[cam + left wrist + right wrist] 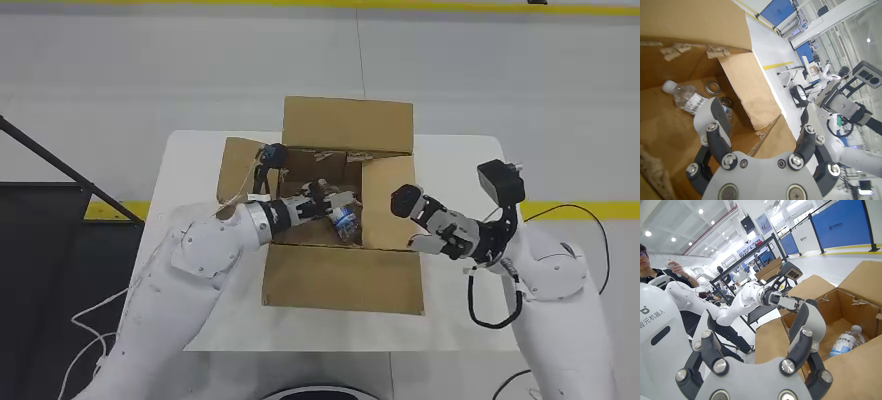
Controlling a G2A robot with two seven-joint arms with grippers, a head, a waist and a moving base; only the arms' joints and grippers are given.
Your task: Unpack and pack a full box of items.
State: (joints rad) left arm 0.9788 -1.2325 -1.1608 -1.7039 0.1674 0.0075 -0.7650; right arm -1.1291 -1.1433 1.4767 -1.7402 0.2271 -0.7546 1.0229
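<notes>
Two pincers are seen released: the left gripper (pixel 761 104), its jaws spread wide with nothing grasped, is held above the open cardboard box (pixel 340 282) at the middle of the top view, over a clear water bottle (pixel 346 222) laid on its side on the box floor. The right gripper (pixel 759 309), likewise spread and empty, is held over the box's right-hand flap, right of centre. The box is set on a white table (pixel 190 180).

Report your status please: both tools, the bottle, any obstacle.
Left tool open, above box opening, over bottle. Right tool open, over side flap. Bottle lying on box floor. No obstacle seen.
</notes>
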